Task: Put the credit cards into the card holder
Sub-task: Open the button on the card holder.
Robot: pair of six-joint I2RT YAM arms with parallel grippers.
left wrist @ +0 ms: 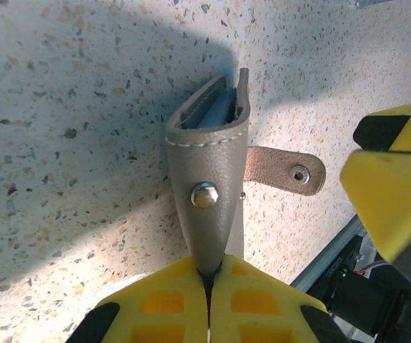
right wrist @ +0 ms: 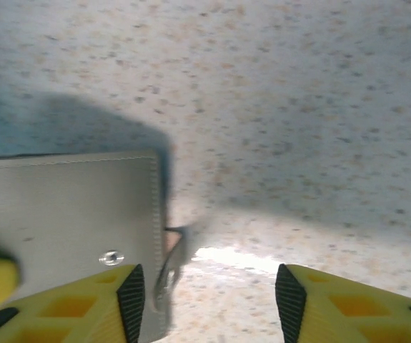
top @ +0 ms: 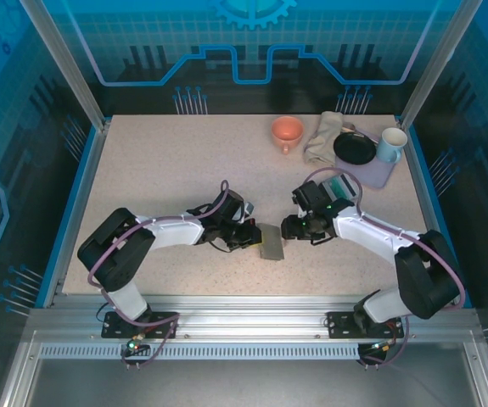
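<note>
The left gripper (left wrist: 206,280) pinches the grey card holder (left wrist: 209,164) tight, in the middle of the table, near side. A card (left wrist: 216,114) already sits inside (how many, I can't tell). The right gripper (right wrist: 209,304) is open and empty, just right of the holder. A teal thing (top: 339,183) farther back may be another card still to go in.

The card holder (top: 272,242) is a grey stitched leather sleeve with a metal snap stud. It sits at the front middle of the tabletop (top: 167,170), its closed end pinched in the jaws of the left gripper (left wrist: 206,286). Its snap strap (left wrist: 285,170) lies unfastened to one side, and the edge of a blue-grey card (left wrist: 216,114) shows inside its gaping mouth.
</note>
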